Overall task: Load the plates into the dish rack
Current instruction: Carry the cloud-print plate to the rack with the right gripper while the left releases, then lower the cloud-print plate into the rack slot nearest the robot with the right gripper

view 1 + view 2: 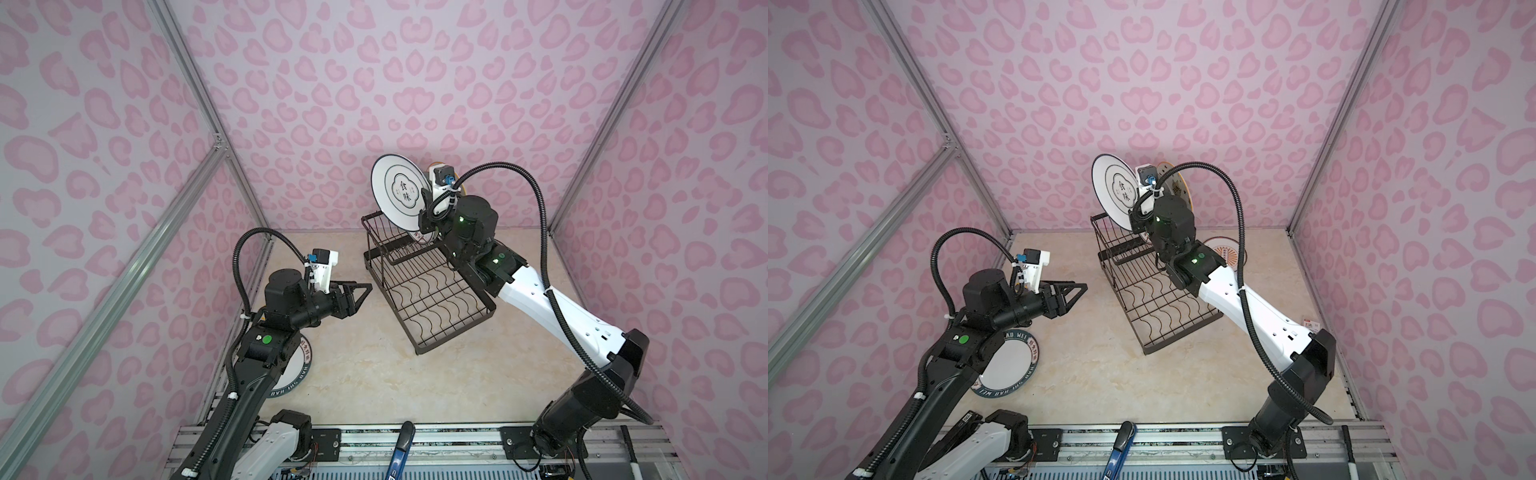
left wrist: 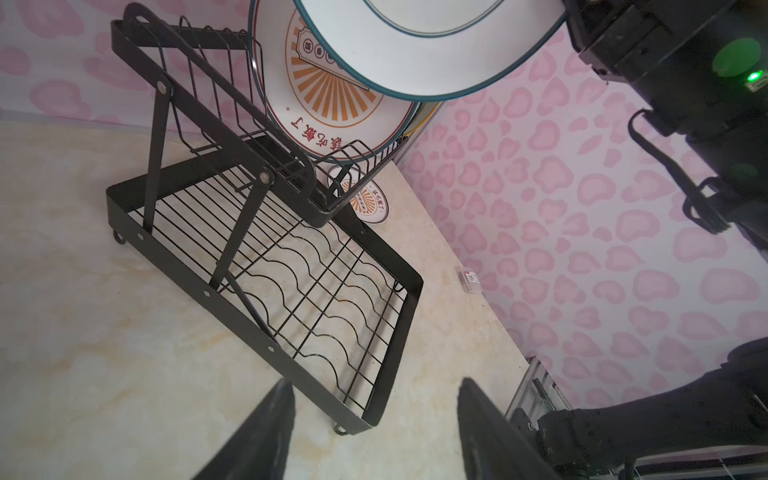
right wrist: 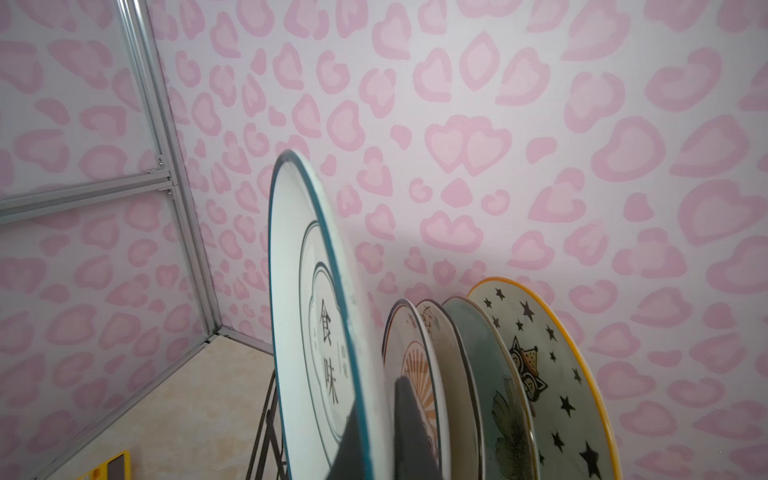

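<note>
Firmly clamped, the right gripper (image 1: 426, 208) pinches the rim of the white ringed plate (image 1: 397, 189), with a dark finger on each face in the right wrist view. That plate stands on edge, slightly tilted, its lettered face turned toward the left side of the scene. It hangs in the air above the raised basket (image 1: 384, 235) of the dish rack (image 1: 432, 291), and in the left wrist view its lower edge is clear of the wires.

Just behind it, four plates stand on edge in the basket: a sunburst plate (image 3: 415, 361), a cream plate (image 3: 434, 324), a pale blue plate (image 3: 490, 374) and a starred plate (image 3: 552, 353) with a yellow rim, all leaning the same way. The rack's flat tray (image 1: 1167, 307) with wavy dividers lies below, toward the arms.

Further out, the left gripper (image 1: 360, 294) hovers with its jaws apart and nothing between them, pointing toward the rack without touching it. Under the left arm a dark-rimmed lettered plate (image 1: 1013, 357) lies flat on the tabletop (image 1: 1100, 374), partly hidden. A second sunburst plate (image 1: 1225, 253) lies flat on the tabletop behind the rack, on the right, partly hidden by the right arm.
</note>
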Controlling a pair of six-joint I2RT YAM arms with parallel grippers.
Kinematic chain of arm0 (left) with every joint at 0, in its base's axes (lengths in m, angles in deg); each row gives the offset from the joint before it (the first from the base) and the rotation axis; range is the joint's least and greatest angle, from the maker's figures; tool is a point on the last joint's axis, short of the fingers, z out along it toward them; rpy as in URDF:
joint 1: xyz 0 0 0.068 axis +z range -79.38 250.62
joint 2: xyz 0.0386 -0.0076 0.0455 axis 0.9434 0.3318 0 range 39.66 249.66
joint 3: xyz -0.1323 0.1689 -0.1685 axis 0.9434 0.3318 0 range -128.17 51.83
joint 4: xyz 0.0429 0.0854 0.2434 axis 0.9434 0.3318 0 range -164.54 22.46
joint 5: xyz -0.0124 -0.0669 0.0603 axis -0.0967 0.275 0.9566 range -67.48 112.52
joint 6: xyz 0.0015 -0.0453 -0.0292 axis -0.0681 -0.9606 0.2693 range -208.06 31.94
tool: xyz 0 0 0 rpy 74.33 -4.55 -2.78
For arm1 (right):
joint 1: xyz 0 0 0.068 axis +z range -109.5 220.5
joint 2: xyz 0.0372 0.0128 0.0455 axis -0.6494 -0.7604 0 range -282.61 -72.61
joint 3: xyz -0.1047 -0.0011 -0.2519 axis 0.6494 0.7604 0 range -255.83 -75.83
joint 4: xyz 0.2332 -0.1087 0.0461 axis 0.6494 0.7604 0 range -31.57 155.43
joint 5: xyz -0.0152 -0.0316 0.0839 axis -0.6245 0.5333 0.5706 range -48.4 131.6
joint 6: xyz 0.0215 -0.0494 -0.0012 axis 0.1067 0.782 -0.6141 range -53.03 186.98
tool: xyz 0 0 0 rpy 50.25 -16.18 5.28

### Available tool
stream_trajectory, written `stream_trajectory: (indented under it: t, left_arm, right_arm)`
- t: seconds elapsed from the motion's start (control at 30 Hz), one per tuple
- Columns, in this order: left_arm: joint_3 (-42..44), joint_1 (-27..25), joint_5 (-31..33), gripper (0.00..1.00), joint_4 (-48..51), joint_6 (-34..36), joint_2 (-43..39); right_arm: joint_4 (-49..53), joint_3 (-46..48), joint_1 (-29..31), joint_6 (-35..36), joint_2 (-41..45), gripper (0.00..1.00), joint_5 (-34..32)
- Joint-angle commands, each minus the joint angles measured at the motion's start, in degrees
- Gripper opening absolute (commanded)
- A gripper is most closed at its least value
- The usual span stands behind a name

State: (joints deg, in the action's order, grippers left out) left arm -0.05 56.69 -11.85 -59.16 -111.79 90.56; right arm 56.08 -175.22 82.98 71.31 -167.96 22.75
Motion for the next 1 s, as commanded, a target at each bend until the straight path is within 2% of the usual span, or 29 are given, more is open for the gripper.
stream_trajectory:
  t: [0.0, 0.23, 0.6, 0.97]
  left_arm:
    - [0.29, 0.04, 0.75, 0.64, 0.55, 1.11, -0.61]
    - [0.29, 0.05, 0.79, 0.64, 1.28, 1.40, -1.24]
    - [-0.14, 0.06, 0.74, 0.64, 2.52, 1.75, -2.11]
    - [-0.33, 0.10, 0.87, 0.64, 3.24, 2.41, -2.64]
  right_arm:
    - [-5.39, -2.15, 0.71, 5.01, -2.73, 0.00, -10.19]
    - [-9.79, -5.39, 3.47, 13.14, -9.11, 0.00, -19.66]
    - [-9.03, -8.89, 3.92, 15.64, -14.99, 0.00, -22.50]
    - [-7.42, -9.50, 3.34, 14.39, -16.88, 0.00, -21.61]
